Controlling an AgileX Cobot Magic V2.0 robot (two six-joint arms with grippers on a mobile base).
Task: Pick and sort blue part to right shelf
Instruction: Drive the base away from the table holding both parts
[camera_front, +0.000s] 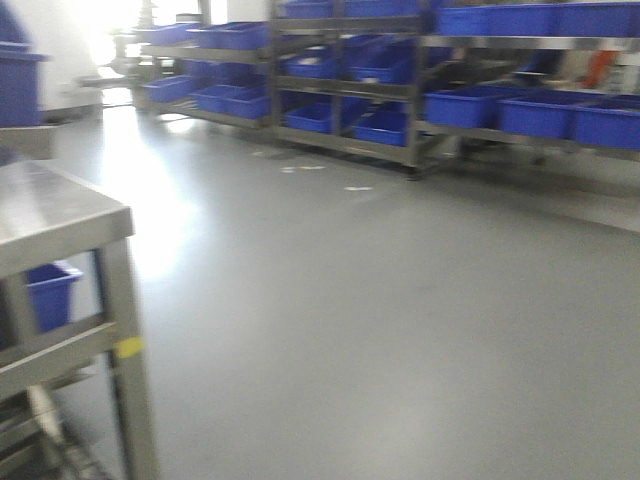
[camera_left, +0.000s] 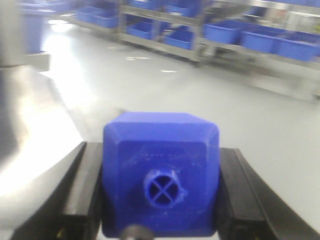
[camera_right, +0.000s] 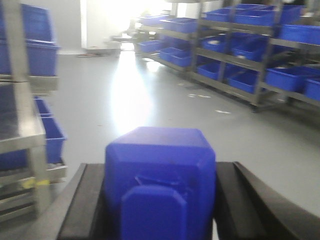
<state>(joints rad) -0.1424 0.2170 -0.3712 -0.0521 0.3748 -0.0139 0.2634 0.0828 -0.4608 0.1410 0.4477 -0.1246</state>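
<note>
Left gripper (camera_left: 160, 150): clamps blue chamfered plastic block (camera_left: 160, 167)
Right gripper (camera_right: 160, 172): clamps second blue block (camera_right: 160, 150)
Room: glossy grey floor (camera_front: 400, 330), steel racks (camera_front: 413, 120) blurred

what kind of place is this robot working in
Most likely a warehouse or factory stockroom: metal shelf racks filled with blue bins, a bare grey floor, and a steel workbench.

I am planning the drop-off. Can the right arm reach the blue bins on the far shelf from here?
Probably not. The right gripper holds a blue part, but a stretch of open floor lies between it and the shelf; the base would likely need to drive closer.
</note>
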